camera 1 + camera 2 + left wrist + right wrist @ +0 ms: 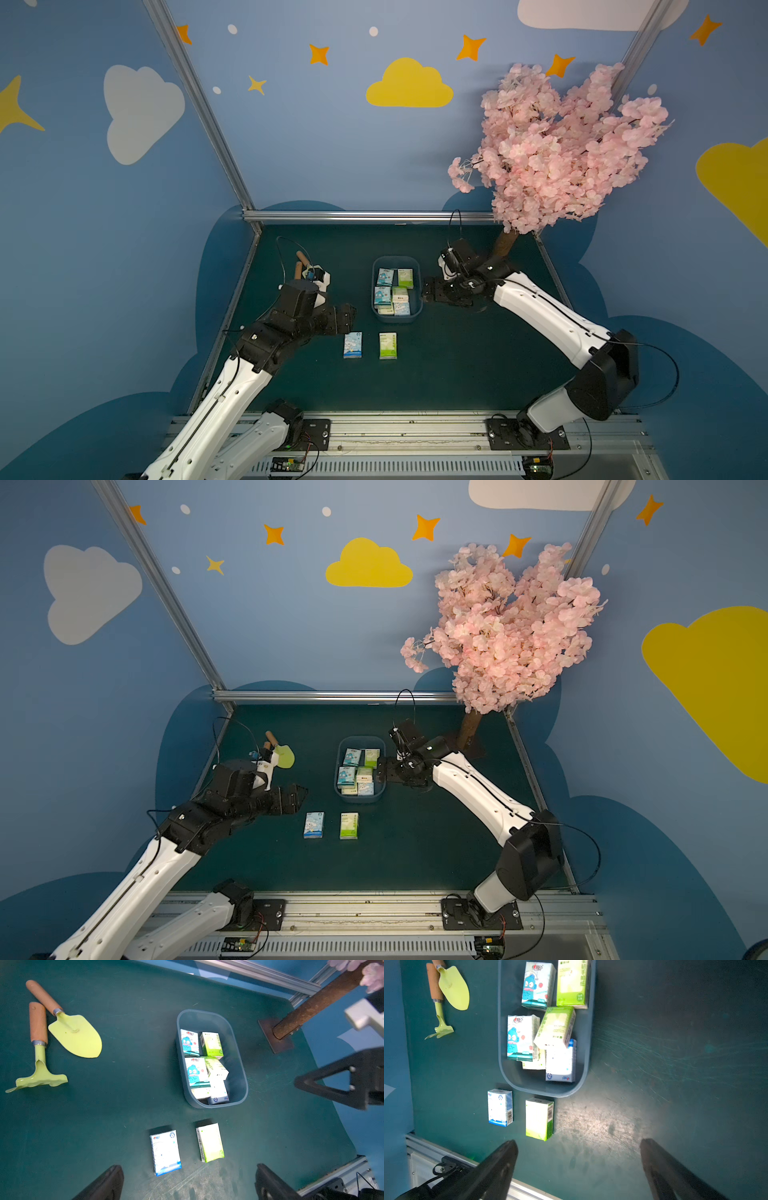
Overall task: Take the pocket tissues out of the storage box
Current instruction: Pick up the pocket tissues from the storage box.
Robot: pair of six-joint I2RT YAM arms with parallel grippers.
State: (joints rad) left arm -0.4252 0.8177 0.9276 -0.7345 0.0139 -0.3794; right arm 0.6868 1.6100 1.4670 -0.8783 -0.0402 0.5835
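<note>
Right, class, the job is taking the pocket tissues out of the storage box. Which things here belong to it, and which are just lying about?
Belongs to the job:
- storage box
- six pocket tissue packs inside it
- blue-white pack and lime green pack, already out
- left gripper and right gripper, both open

Lying about:
- green trowel
- green hand rake
- pink blossom tree

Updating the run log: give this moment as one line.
phase: unloading | out on table: blue pack, green pack | storage box: six packs inside | left gripper: open, empty | right gripper: open, empty
</note>
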